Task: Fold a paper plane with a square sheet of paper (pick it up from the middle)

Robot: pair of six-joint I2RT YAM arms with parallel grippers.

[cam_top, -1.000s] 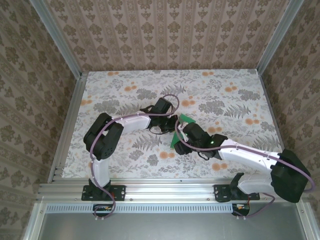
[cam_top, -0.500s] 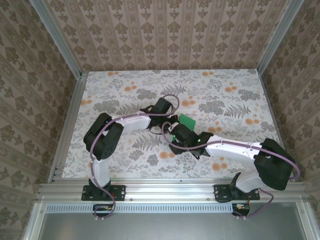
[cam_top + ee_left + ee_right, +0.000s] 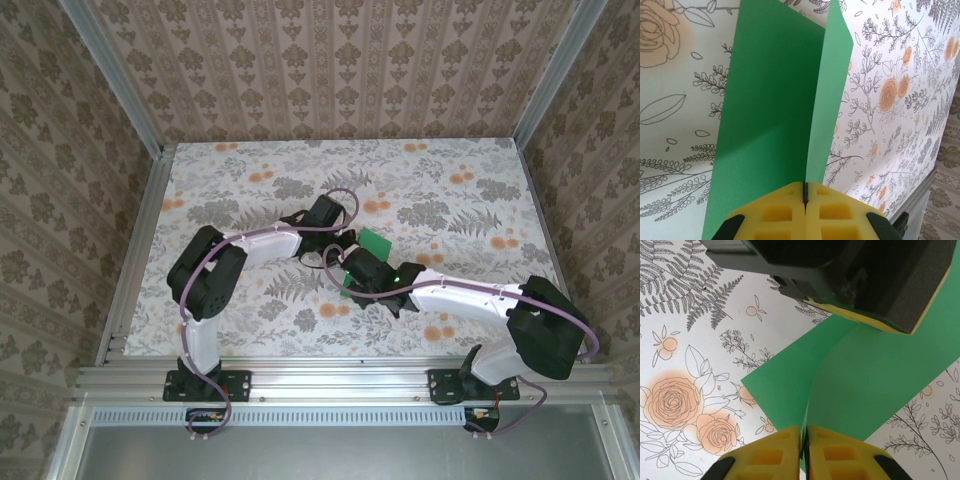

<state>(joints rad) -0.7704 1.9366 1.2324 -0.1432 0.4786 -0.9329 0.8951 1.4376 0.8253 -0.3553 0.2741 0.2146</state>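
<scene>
The sheet of green paper [image 3: 770,110] is held up off the flowered table [image 3: 250,190], folded along one raised crease into two flaps that fall away on either side. The left gripper [image 3: 805,197] has its yellow pads [image 3: 777,212] pressed together on that crease, so the paper starts right at its fingertips and the long fold line runs straight out ahead of it.

The right gripper [image 3: 803,440] sits just across from the left gripper, on the side nearer the arm bases. Its own pads are squeezed together too, with the paper's edge slipping in between them. Seen from its wrist, the crease leads from under the left gripper down to where the right one bites.

So the fold line lies between the two grips, one end at the left gripper and the other just opposite it. Neither arm looks nearer than the other, since each already has an end. I would guess the next move turns on keeping that line taut and straight: if the right gripper swings sideways off the left gripper's line, the thin sheet would likely twist or buckle rather than fold cleanly.
</scene>
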